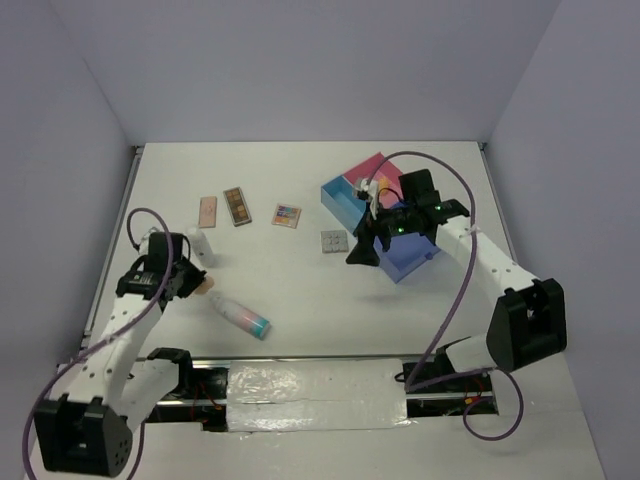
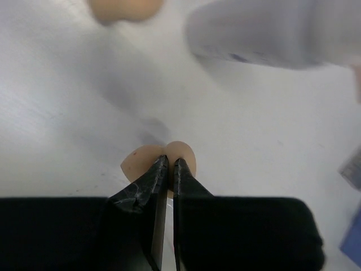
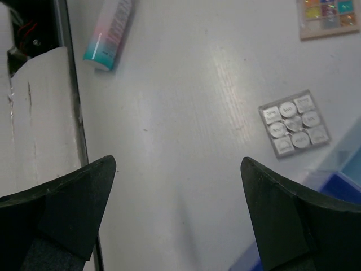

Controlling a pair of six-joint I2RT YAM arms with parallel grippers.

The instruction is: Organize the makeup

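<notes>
On the white table (image 1: 300, 290), boxed by pale grey walls (image 1: 300, 70), left fingers (image 2: 148, 182) pinch a tan sponge (image 2: 184, 153); right fingers (image 3: 67, 197) spread wide.

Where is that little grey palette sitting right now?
In the top view, the grey palette lies flat on the table right of centre, between the multicoloured palette and the blue tray.

White table (image 1: 300, 290), as you see it from above. Toward the far left, three palettes lie in a row: peach palette (image 1: 208, 211), brown palette (image 1: 237, 206), multicoloured palette (image 1: 287, 216). The grey palette (image 1: 334, 242) lies apart, near the tray (image 1: 338, 198) at your right. The bottle (image 1: 198, 246) sits at left, a sponge (image 2: 180, 153) and a second sponge (image 2: 127, 8) near it. The tube (image 1: 243, 317) lies slantwise nearer you.
</notes>
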